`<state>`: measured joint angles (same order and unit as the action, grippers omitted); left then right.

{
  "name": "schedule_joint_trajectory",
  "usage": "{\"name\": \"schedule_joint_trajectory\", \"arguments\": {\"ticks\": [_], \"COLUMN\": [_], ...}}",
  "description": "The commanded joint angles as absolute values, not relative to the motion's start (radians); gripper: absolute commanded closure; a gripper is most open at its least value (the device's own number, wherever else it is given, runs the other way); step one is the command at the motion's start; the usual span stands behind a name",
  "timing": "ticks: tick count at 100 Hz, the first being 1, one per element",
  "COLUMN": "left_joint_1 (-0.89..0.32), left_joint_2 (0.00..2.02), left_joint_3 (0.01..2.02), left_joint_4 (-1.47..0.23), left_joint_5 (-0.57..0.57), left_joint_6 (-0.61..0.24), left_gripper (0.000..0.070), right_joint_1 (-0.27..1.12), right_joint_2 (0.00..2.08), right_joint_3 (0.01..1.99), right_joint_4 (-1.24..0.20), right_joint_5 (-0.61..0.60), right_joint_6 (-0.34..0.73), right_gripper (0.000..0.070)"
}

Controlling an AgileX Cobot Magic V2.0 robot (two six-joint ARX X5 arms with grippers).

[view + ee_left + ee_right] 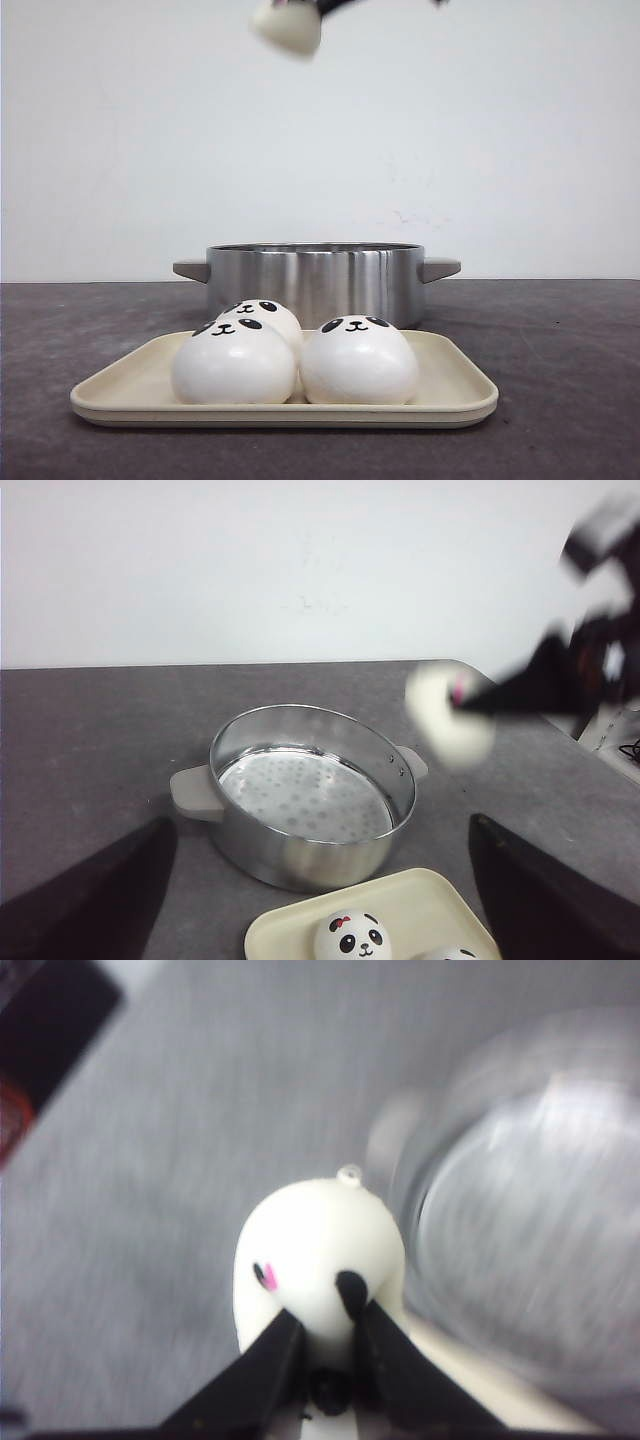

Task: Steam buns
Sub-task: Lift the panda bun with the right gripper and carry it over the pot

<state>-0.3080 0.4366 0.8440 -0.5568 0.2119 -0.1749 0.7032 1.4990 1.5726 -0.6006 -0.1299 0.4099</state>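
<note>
Three white panda-faced buns sit on a cream tray (pixel 120 390): one front left (pixel 232 362), one front right (pixel 359 360), one behind them (pixel 262 314). My right gripper (pixel 323 1315) is shut on a fourth bun (pixel 318 1250) and holds it high in the air; that bun shows at the top of the front view (pixel 288 25) and, blurred, in the left wrist view (pixel 448 715), above and to the right of the steel steamer pot (pixel 305 800). My left gripper (pixel 320 890) is open and empty, high above the table, pointing towards the pot.
The steamer pot (pixel 315 280) stands just behind the tray, with a grey handle on each side and a perforated plate inside. It shows blurred in the right wrist view (pixel 530 1260). The table is dark grey, with a white wall behind.
</note>
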Motion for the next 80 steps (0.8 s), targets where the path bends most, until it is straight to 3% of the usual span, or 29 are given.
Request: {"name": "schedule_joint_trajectory", "arguments": {"ticks": [1,24,80], "left_joint_1": [-0.312,-0.312,-0.312], "left_joint_2": [0.437,0.437,0.437], "left_joint_3": [0.851,0.851,0.851], "left_joint_4": [-0.546,-0.546,-0.564], "left_joint_5": [0.208,0.208,0.209], "left_joint_6": [-0.165,-0.165,-0.165], "left_gripper": [0.0143,0.0143,0.0143], "right_joint_1": [0.700,0.628,0.517], "right_joint_2": [1.526,1.634,2.004], "right_joint_3": [1.673,1.839,1.847], "right_joint_4": [-0.596,-0.617,-0.530], "right_joint_5": [-0.085,-0.022,0.004], "right_joint_6": [0.336,0.282,0.279], "right_gripper": [0.0695,0.0695,0.0695]}}
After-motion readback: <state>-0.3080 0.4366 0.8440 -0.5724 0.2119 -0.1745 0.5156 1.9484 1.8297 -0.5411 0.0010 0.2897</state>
